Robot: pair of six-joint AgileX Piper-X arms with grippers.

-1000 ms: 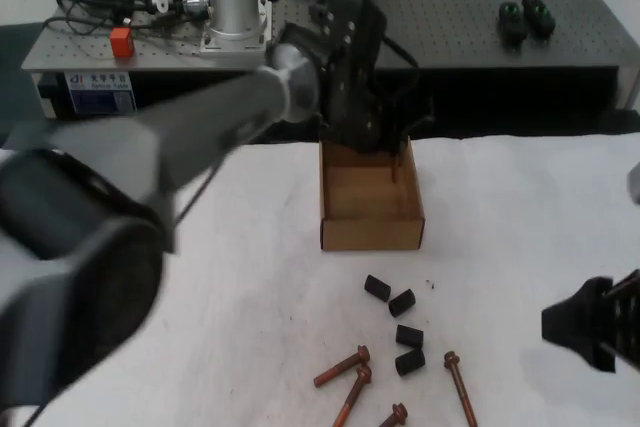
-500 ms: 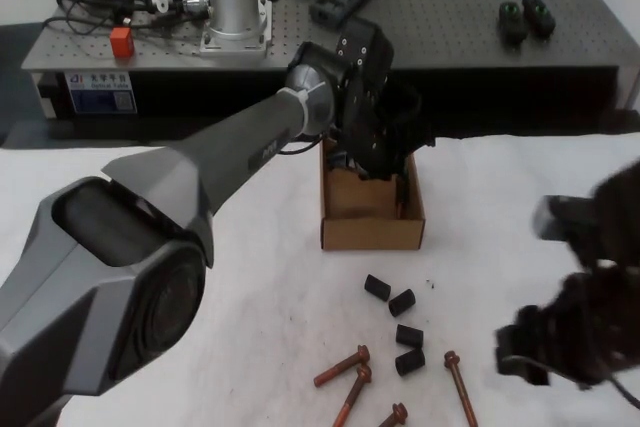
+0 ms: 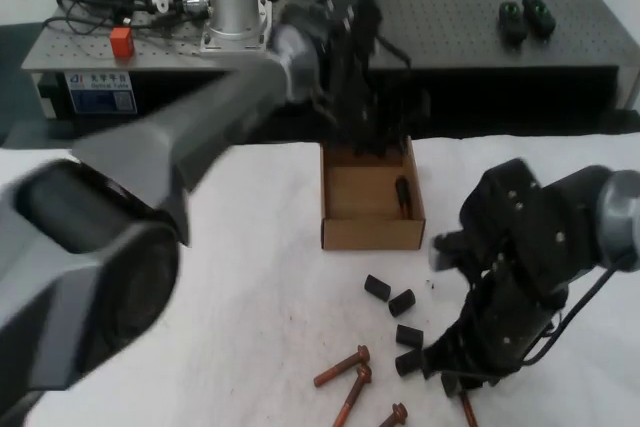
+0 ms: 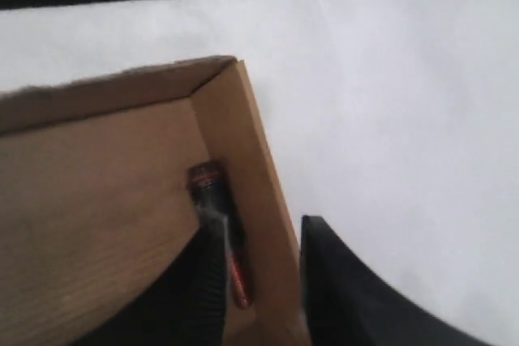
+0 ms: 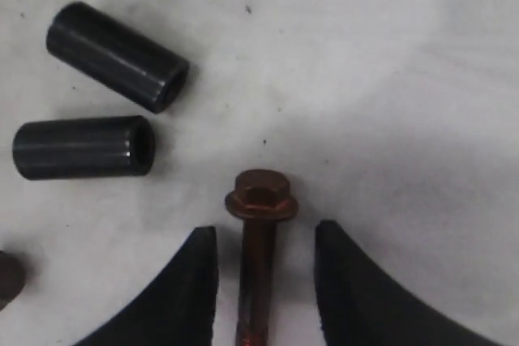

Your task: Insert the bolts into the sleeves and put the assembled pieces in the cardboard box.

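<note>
While the left gripper (image 4: 261, 237) hangs open astride the box (image 4: 251, 143) wall, assembled piece (image 4: 207, 184) inside against it, right gripper (image 5: 265, 237) spread around a bolt (image 5: 261, 200), not clasping, two sleeves (image 5: 113, 56) near

- You've got a white cloth (image 3: 250, 277) carrying everything.
- The box (image 3: 370, 235) sits on it at the far middle.
- Near of the box, four black sleeves (image 3: 377, 288) lie loose.
- Nearest you, coppery bolts (image 3: 340, 367) lie beside them.
</note>
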